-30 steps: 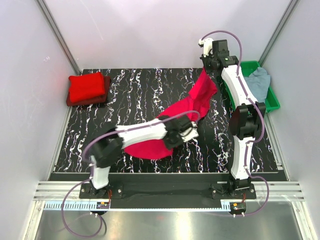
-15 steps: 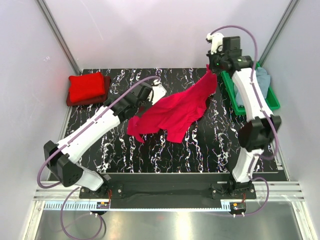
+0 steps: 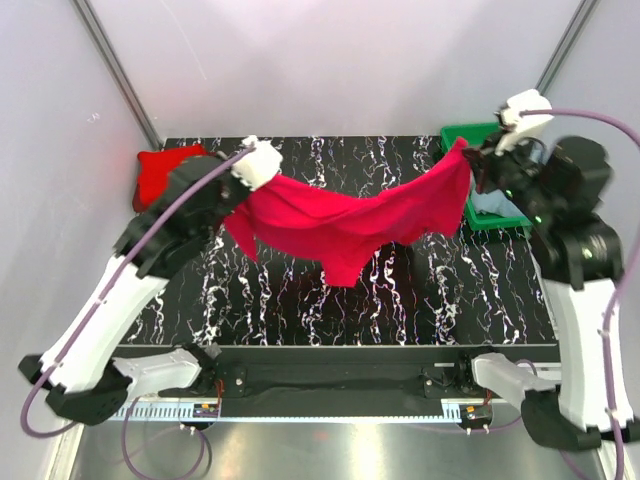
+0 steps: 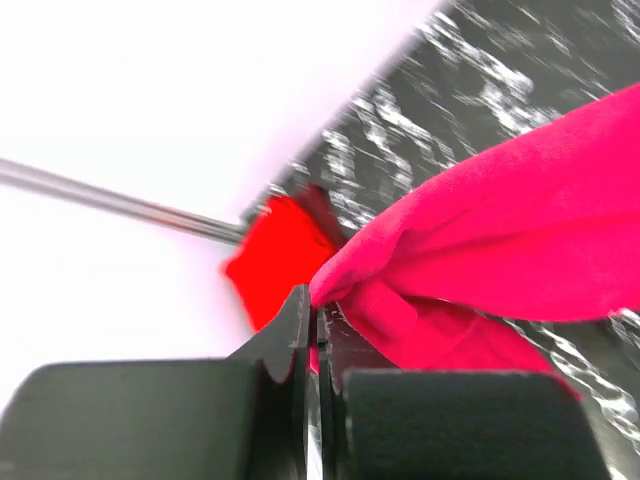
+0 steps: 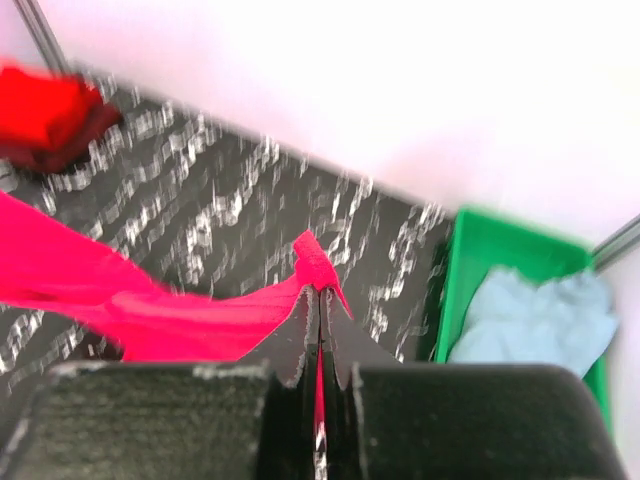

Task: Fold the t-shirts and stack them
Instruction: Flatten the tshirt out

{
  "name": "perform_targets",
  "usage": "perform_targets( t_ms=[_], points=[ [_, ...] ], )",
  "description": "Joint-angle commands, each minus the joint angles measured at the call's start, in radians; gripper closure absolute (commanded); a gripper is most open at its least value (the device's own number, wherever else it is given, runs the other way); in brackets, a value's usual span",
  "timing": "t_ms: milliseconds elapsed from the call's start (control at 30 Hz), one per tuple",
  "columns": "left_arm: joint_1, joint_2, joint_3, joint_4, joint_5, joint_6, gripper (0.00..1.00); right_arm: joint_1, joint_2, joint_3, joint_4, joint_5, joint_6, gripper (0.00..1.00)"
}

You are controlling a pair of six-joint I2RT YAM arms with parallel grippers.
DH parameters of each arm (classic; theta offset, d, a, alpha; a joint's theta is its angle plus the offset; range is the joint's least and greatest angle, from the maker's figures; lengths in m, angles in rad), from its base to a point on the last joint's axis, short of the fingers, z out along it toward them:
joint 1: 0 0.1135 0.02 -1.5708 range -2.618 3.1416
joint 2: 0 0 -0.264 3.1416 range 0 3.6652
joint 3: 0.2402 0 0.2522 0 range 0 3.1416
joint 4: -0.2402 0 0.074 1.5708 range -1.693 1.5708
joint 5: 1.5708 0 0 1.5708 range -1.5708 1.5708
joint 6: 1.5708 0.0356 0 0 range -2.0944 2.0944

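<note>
A crimson t-shirt (image 3: 350,222) hangs stretched in the air between both arms, sagging in the middle above the black marbled table (image 3: 400,300). My left gripper (image 3: 243,182) is shut on its left end (image 4: 400,270); my right gripper (image 3: 468,160) is shut on its right end (image 5: 200,310). In each wrist view the jaws are pressed together with red cloth pinched at the tips. A stack of folded red t-shirts (image 3: 155,175) lies at the far left corner, partly hidden by the left arm. A pale grey-blue t-shirt (image 5: 535,315) lies crumpled in the green tray (image 5: 480,250).
The green tray (image 3: 468,135) stands at the far right corner, just behind the right gripper. Pale walls with metal posts close in the table on three sides. The arm bases sit on a rail at the near edge.
Both arms have swung outward and lifted, the left one far left, the right one right. The crimson t-shirt, bunched a second ago, is now pulled out wide between them.
</note>
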Motion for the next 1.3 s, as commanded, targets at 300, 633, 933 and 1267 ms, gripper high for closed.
perform_targets(
  t_ms=[300,633,933,1267],
  points=[
    [0.084,-0.071,-0.120,0.402,-0.091,0.212,1.00,-0.004,0.135,0.166,0.295,0.248,0.064,1.00],
    [0.259,0.329,-0.145,0.317,0.102,-0.038,0.99,-0.035,0.519,0.170,0.370,0.196,-0.001,1.00],
    [0.304,0.883,0.116,0.350,0.166,-0.107,0.68,-0.032,1.022,0.406,0.307,0.058,0.061,1.00],
    [0.322,0.820,0.181,0.246,0.196,-0.238,0.21,-0.016,1.084,0.431,0.280,0.049,0.062,1.00]
  ],
)
